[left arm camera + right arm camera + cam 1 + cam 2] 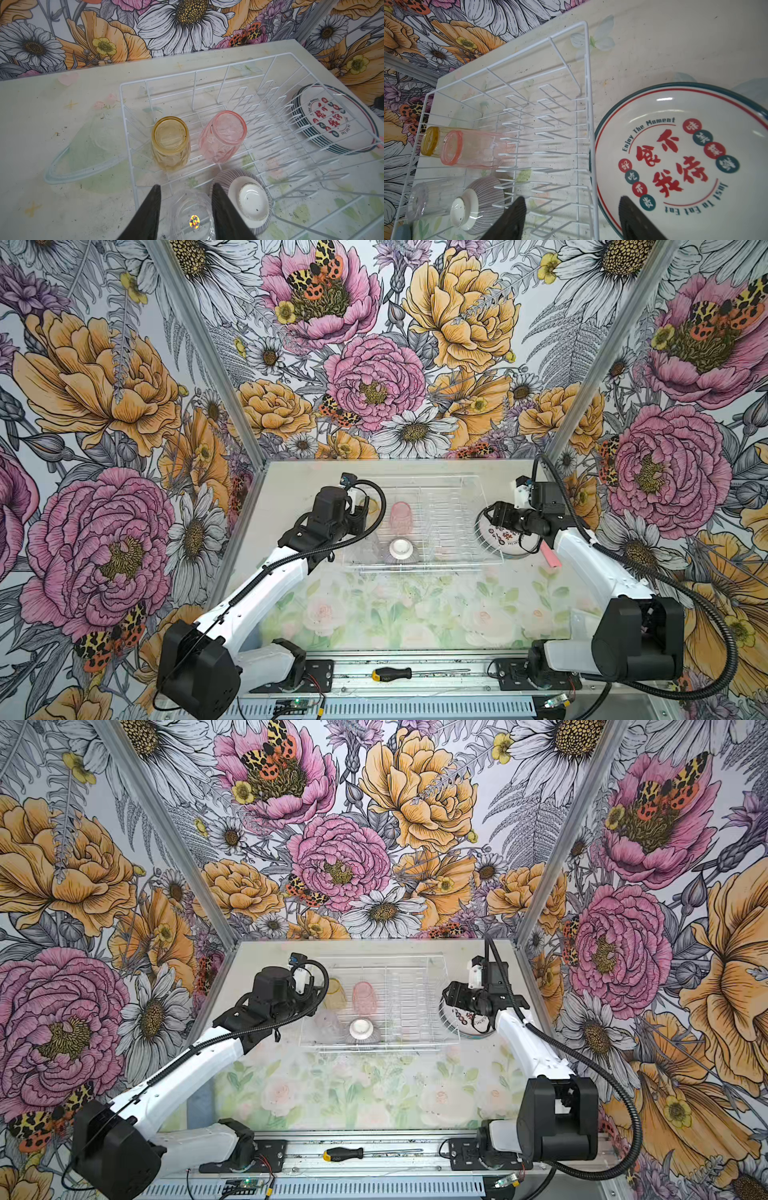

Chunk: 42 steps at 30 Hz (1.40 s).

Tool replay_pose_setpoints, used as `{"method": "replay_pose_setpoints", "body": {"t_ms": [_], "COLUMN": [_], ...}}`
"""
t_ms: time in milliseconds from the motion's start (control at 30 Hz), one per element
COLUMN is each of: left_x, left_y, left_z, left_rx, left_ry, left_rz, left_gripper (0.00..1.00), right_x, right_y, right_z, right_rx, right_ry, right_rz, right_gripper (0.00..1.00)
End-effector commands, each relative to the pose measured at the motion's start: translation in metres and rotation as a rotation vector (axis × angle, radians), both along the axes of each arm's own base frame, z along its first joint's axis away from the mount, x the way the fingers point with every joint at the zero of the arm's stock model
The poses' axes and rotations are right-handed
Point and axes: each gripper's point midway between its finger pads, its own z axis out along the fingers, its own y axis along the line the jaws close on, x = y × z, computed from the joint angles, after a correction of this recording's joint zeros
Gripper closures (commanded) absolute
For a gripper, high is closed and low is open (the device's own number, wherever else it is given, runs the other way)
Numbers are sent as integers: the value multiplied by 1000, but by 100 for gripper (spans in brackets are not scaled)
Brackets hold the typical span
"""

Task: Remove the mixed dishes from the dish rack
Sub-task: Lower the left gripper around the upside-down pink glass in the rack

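Plates (675, 155) are out, stacked on the tabletop (374, 614) just beside the right end of the dish rack (449, 506), whose upright slots stand bare. Not yet unloaded: amber tumbler (170, 143), pink tumbler (223, 137), clear tumbler (191, 216) and upturned ribbed bowl (249, 199); roughly half done, by my reckoning. Left claw (186, 185) hovers part-open and empty above the clear tumbler; right claw (572, 197) gapes wide and empty over the rack's edge by the plates.
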Motion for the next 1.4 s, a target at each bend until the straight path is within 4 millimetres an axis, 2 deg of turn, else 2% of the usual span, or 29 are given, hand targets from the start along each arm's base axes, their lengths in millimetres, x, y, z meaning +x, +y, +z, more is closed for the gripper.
{"method": "replay_pose_setpoints", "body": {"t_ms": [0, 133, 300, 333, 367, 433, 633, 767, 900, 1033, 1100, 1367], "left_x": [1, 6, 14, 15, 16, 16, 27, 38, 46, 53, 57, 63], "left_y": [-18, -26, -35, -39, -43, -52, -65, -76, -89, -104, -107, -110], "left_z": [17, 14, 11, 12, 14, 18, 23, 14, 1, -16, -23, -42], "left_rx": [-21, 9, 6, -5, -18, -37, -46, -23, 95, 172, 189, 254], "left_ry": [-20, -11, 19, 25, 28, 27, 22, 45, 42, 78, 90, 140], "left_rz": [-79, -78, -68, -83, -94, -130, -141, -154, -159, -184, -181, -164], "left_gripper": [60, 53, 51, 45, 34, 29, 29, 33, 33, 22, 20, 8], "right_x": [2, 2, 1, 1, 1, 1, 1, -1, -2, -2, -2, -2], "right_y": [1, 2, 2, 2, 2, 2, 2, 2, 1, 1, 1, -1], "right_z": [13, 13, 12, 11, 11, 11, 10, 10, 10, 9, 8, 6], "right_rx": [4, 4, 3, 2, 4, 2, 2, 4, 0, -3, -1, -13], "right_ry": [-38, -40, -37, -36, -35, -35, -34, -34, -35, -35, -31, -31], "right_rz": [-3, 2, 7, 6, 7, 6, 6, 8, 4, 4, 5, 0], "right_gripper": [28, 28, 28, 28, 28, 29, 29, 29, 29, 29, 29, 29]}}
